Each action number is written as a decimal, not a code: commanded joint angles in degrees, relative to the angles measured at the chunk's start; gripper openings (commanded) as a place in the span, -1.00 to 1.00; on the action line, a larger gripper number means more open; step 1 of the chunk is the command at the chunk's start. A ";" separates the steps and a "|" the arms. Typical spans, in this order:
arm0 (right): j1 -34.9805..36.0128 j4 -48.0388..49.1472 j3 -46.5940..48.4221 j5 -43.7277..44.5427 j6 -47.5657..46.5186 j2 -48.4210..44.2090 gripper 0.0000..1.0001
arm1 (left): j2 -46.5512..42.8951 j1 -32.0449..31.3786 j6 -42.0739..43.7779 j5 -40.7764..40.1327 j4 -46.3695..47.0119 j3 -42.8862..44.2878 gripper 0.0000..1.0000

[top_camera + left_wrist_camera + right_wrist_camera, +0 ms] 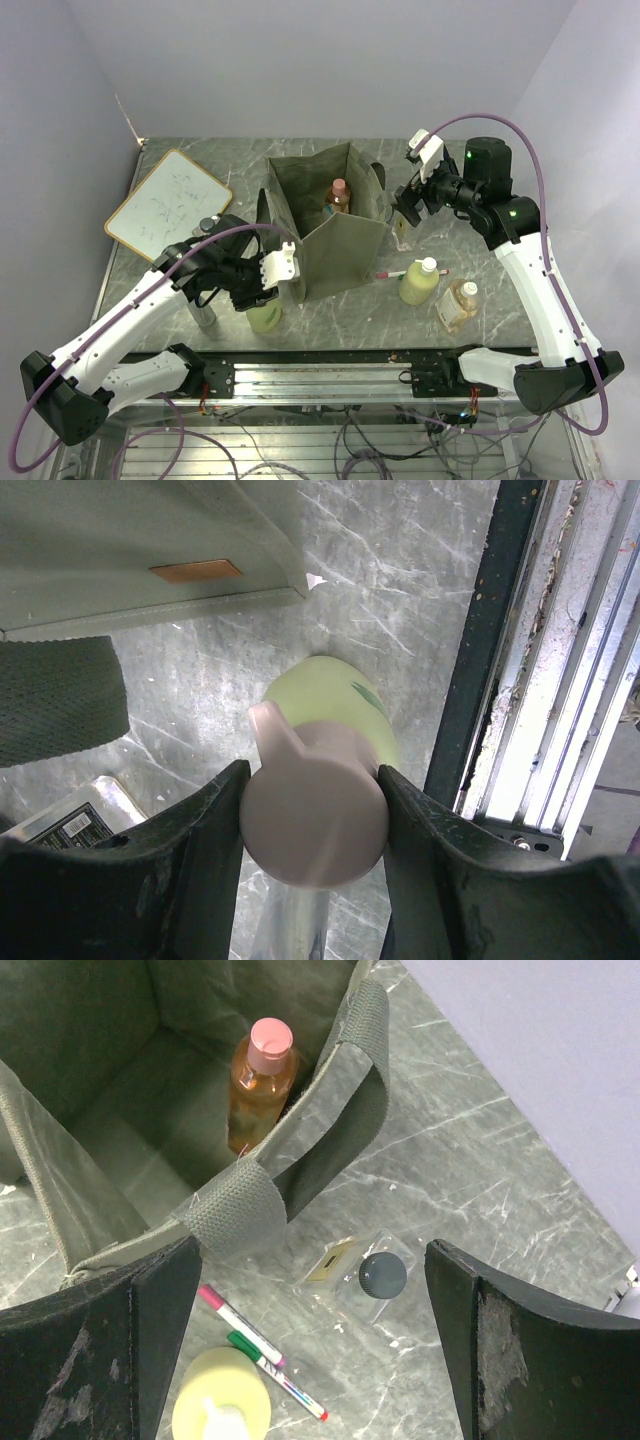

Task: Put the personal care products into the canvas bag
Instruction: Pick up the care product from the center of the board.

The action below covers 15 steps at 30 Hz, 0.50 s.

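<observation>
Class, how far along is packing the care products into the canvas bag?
Done: the slim orange bottle stands inside the canvas bag. In hand: the left gripper clamps one yellow-green bottle by its cap. Left: at least the other yellow-green bottle and the amber square bottle, outside it.

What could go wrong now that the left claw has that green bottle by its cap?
The left gripper pinches only the rounded cap of the yellow-green bottle, so it might slip out. The canvas bag has tall fabric walls; the bottle could snag its rim and tip it.
</observation>
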 commanded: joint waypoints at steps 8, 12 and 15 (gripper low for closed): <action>-0.28 0.31 0.93 -0.14 -0.58 0.68 0.88 | -1.36 -0.46 0.10 1.30 1.87 -0.01 0.11; -0.27 0.38 0.78 -0.06 -0.64 0.74 0.88 | -1.45 -0.44 0.28 1.31 1.71 -0.23 0.28; -0.21 0.46 0.74 -0.19 -0.60 0.83 0.88 | -1.51 -0.46 0.29 1.63 1.67 -0.44 0.29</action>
